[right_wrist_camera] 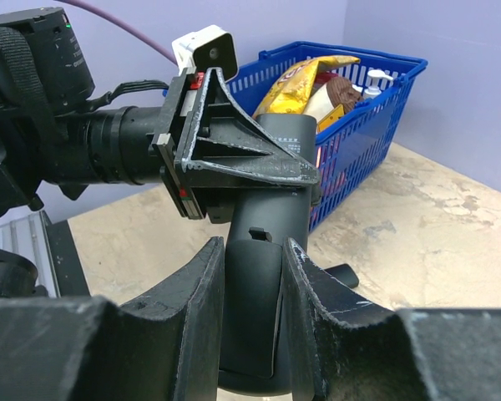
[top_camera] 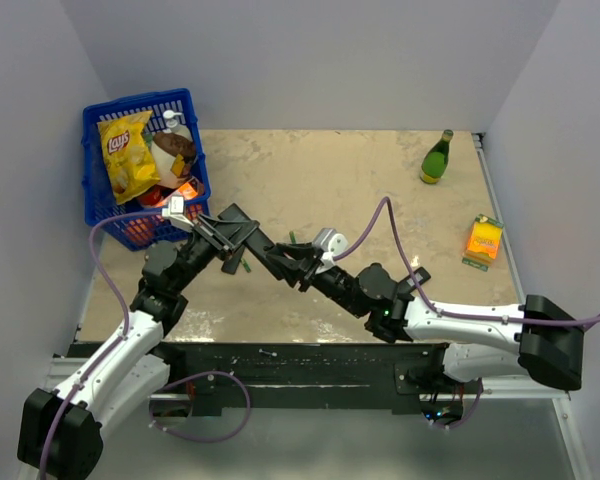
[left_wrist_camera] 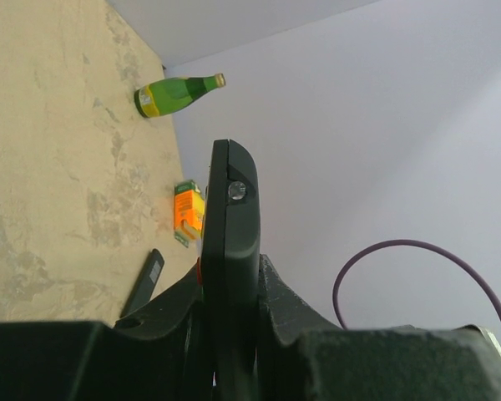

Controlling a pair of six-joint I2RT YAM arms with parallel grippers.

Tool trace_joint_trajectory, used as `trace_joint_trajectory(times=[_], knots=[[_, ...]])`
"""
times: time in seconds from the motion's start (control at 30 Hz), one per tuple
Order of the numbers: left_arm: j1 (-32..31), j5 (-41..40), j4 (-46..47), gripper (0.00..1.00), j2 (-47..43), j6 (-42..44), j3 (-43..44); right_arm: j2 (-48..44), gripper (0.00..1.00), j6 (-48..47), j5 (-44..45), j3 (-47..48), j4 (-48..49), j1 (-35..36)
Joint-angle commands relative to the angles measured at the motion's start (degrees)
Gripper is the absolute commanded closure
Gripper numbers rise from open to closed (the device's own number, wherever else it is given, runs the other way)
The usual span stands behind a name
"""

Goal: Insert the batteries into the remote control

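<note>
Both grippers hold one black remote (top_camera: 267, 250) in the air over the middle of the table. My left gripper (top_camera: 238, 240) is shut on it. In the left wrist view the remote (left_wrist_camera: 231, 209) stands edge-on between the left gripper's (left_wrist_camera: 231, 271) jaws, its rounded end up. My right gripper (top_camera: 298, 262) is shut on the other end. In the right wrist view its jaws (right_wrist_camera: 252, 246) clamp the remote's back (right_wrist_camera: 263, 326), where the cover with its latch notch sits in place. I cannot tell if this is the long slim remote. Two small green batteries show on the table.
A second slim black remote (left_wrist_camera: 144, 282) with a grey patch lies on the table. A blue basket (top_camera: 98, 205) of snacks stands at the back left. A green bottle (top_camera: 437, 158) and an orange box (top_camera: 484, 240) are at the right.
</note>
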Motion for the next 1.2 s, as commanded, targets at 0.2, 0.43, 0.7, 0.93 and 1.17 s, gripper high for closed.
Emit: trace_joint_trajectory(times=[0.2,0.43,0.7,0.93,1.17], knots=[[-0.3,6.5,2.0,1.0,0.5,0.8,4.4,-2.7,1.0,-2.9,1.7,-1.3,1.7,-1.0],[-0.3,6.5,0.5,1.0,0.9,1.7,4.6,-3.0,1.0,-3.4,1.1,-1.3,1.8,-1.3],[-0.3,5.2,0.2,1.0,3.2,4.1,5.2,-2.3,1.0,-1.6,0.1,-1.0,1.1,-2.3],[-0.3,0.4,1.2,1.0,11.5,11.9,3.8,1.7,1.0,6.7,-1.2,0.0,-2.9,-8.2],[-0.1,-7.6,-9.1,1.0,16.8,27.5,11.0,-0.6,1.0,16.2,0.8,4.5,-28.8,-12.1]])
